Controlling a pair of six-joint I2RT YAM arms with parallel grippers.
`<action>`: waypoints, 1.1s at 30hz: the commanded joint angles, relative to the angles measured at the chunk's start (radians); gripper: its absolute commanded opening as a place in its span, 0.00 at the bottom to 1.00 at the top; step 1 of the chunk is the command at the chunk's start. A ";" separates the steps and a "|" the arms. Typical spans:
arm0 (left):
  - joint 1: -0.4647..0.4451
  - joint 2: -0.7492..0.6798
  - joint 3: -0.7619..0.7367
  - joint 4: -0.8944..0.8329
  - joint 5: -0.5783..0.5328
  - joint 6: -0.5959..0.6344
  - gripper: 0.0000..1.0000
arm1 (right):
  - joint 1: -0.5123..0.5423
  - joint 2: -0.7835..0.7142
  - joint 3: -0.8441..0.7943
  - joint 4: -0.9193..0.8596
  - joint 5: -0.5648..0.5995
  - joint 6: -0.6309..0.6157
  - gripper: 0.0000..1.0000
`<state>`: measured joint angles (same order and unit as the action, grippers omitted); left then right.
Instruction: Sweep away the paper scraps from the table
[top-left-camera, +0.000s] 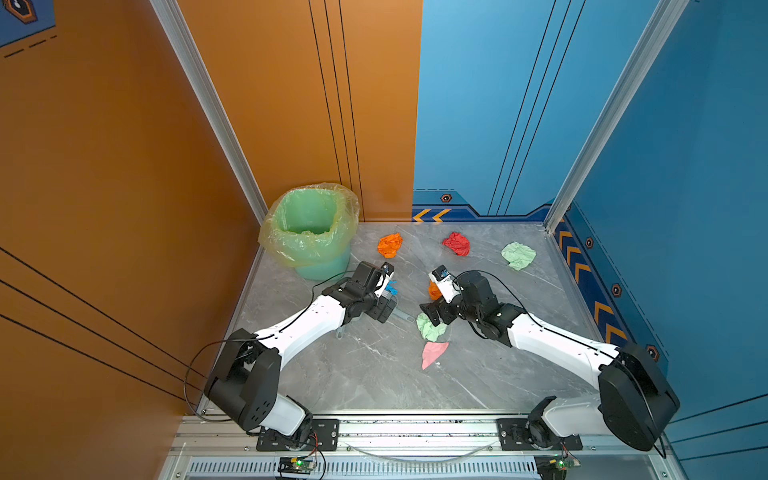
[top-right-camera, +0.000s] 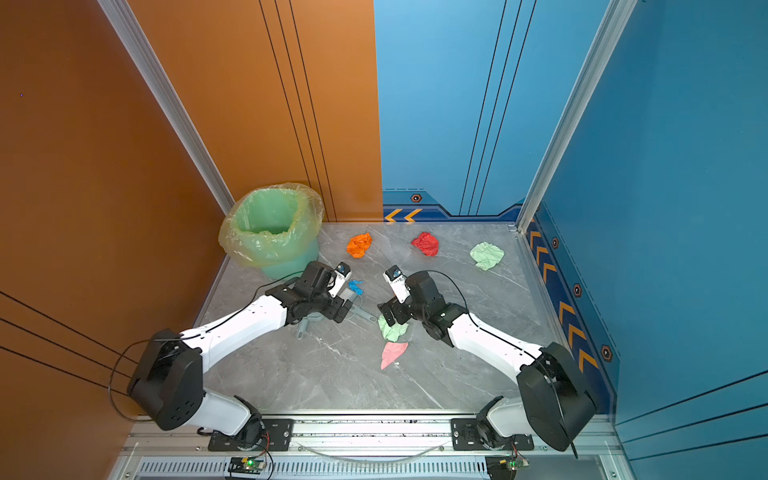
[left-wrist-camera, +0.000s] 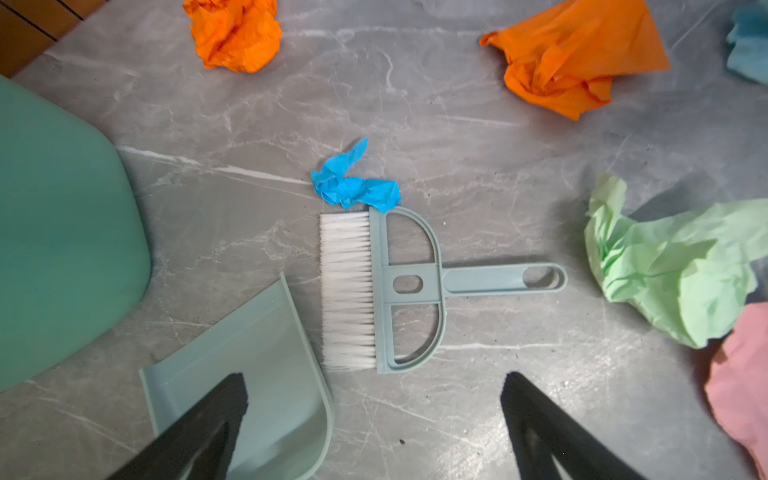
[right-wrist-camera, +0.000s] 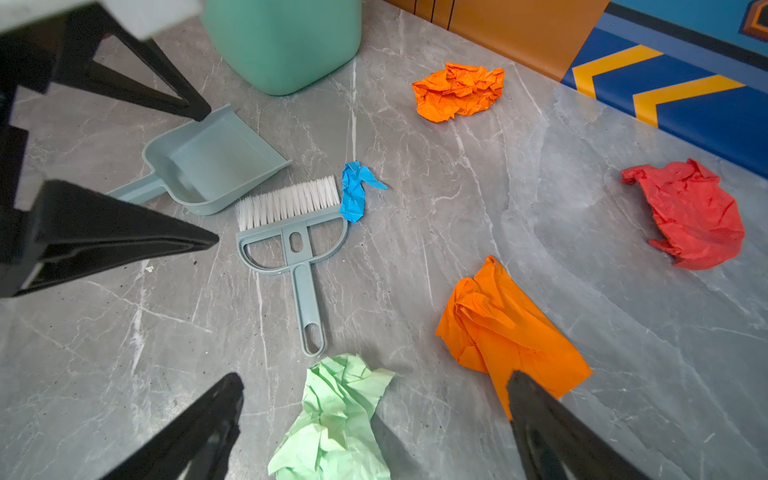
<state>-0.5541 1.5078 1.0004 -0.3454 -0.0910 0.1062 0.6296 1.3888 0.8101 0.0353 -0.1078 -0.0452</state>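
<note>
Hovering released, left claw (left-wrist-camera: 374, 386) and right claw (right-wrist-camera: 376, 380) flank the brush (left-wrist-camera: 411, 282); blue scrap (left-wrist-camera: 353, 187) touches it, dustpan (left-wrist-camera: 257, 353) beside.

Top views overhead; wrists close (sharing brush (left-wrist-camera: 432, 282)).

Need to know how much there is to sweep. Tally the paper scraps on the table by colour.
orange paper scraps: 2
pale green paper scraps: 2
red paper scrap: 1
bright blue paper scrap: 1
pink paper scrap: 1
pale blue paper scrap, cut off by the left wrist view's edge: 1
Total: 8
</note>
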 joint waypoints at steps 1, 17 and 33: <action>-0.013 0.028 0.065 -0.058 -0.037 0.036 0.98 | 0.015 0.044 -0.011 -0.002 0.046 0.026 1.00; -0.028 0.065 0.054 -0.050 -0.089 0.014 0.98 | 0.186 0.240 0.041 0.067 0.193 0.005 1.00; -0.028 0.078 -0.026 -0.003 -0.095 -0.003 0.98 | 0.194 0.355 0.042 0.134 0.329 0.004 1.00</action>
<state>-0.5728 1.5734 0.9905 -0.3557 -0.1658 0.1116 0.8211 1.7348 0.8307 0.1429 0.1417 -0.0360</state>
